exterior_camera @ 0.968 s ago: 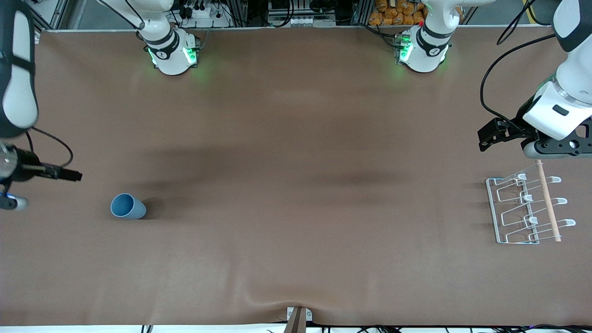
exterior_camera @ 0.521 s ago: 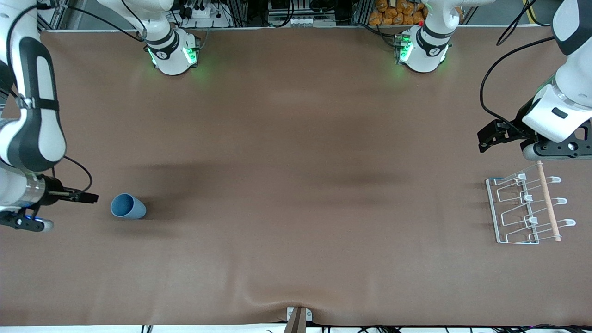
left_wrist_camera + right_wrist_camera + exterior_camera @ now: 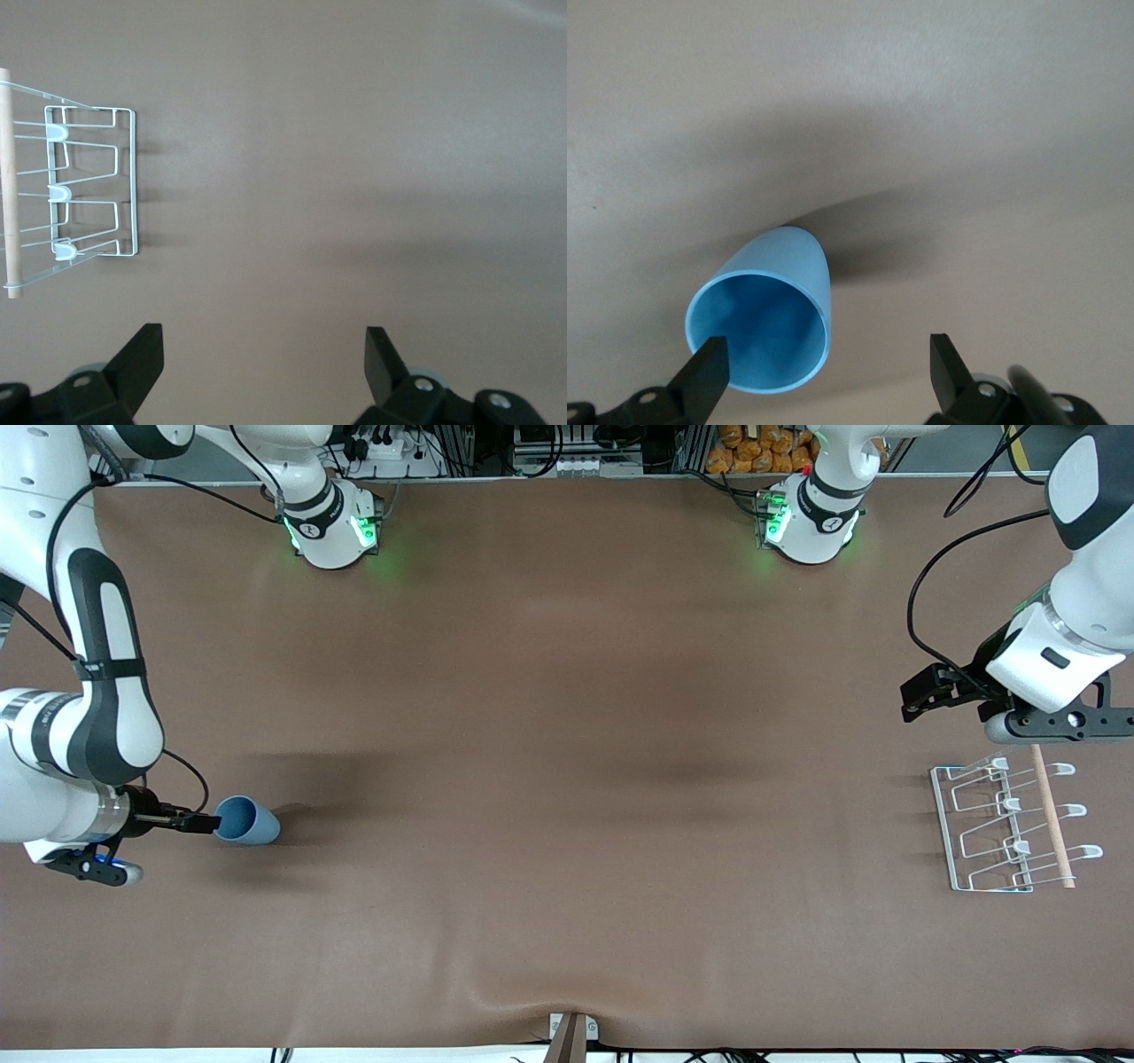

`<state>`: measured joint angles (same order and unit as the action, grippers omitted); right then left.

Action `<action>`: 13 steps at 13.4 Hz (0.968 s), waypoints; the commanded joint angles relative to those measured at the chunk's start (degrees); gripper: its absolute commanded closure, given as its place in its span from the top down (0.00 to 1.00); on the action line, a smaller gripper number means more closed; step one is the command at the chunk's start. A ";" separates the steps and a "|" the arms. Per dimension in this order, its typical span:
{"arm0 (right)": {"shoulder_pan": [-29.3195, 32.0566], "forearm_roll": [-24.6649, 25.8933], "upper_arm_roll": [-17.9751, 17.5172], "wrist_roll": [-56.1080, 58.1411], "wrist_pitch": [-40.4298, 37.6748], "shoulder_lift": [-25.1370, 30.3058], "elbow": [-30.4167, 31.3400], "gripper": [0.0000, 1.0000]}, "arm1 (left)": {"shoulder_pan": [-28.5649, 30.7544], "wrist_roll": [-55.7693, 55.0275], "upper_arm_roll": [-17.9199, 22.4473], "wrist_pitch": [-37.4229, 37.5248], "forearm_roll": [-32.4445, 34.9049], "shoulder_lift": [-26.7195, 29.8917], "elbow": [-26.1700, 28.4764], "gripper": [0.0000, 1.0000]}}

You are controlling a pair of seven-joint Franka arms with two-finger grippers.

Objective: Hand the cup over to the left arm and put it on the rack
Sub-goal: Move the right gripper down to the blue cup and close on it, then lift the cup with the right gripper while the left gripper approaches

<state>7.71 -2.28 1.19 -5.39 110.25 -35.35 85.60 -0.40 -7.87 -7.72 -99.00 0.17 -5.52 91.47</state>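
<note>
Right pincer [image 3: 202, 823] advanced to matte blue tapered cup [image 3: 246, 820], spread; left pincer [image 3: 921, 695] spread above table.

Brown-covered table [image 3: 567, 779]. Cup [image 3: 247, 820] at the right gripper [image 3: 205, 823] fingertips. Rack [image 3: 1010, 828] near the left gripper [image 3: 921, 696].

Rack's [image 3: 80, 186] rod ends in frame.

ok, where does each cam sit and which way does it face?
Front: high across the table, facing the bases; shows both arms, cup, rack.
Left wrist: over the table, looking down at the rack; open left gripper shows.
Right wrist: low, looking into the cup; open right gripper shows.
Shared: front and right wrist show the cup; front and left wrist the rack.
</note>
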 commanded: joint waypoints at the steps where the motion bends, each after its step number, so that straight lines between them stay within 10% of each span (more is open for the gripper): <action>1: 0.29 -1.06 -0.48 -0.85 -0.04 -0.94 0.62 1.00 | 0.22 0.66 -0.01 0.56 -0.96 -1.08 -1.20 1.00; 8: 0.20 -1.06 -0.48 -0.67 2.77 -3.06 0.62 0.99 | 3.21 -1.79 0.07 0.65 -15.44 -2.22 -1.20 1.00; 10: -0.15 -1.06 -0.48 -0.67 2.77 -3.41 0.71 0.13 | 3.04 -6.26 0.07 0.65 -16.51 -2.31 -1.20 1.00; 13: -0.06 -1.06 -0.57 -0.06 2.34 -3.41 0.71 0.00 | 2.68 -11.80 -0.01 1.00 -20.81 -2.48 -0.85 1.00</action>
<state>7.47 -2.95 0.98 -5.39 112.64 -38.48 86.61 2.36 -16.32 -7.67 -98.97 -18.34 -7.75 91.44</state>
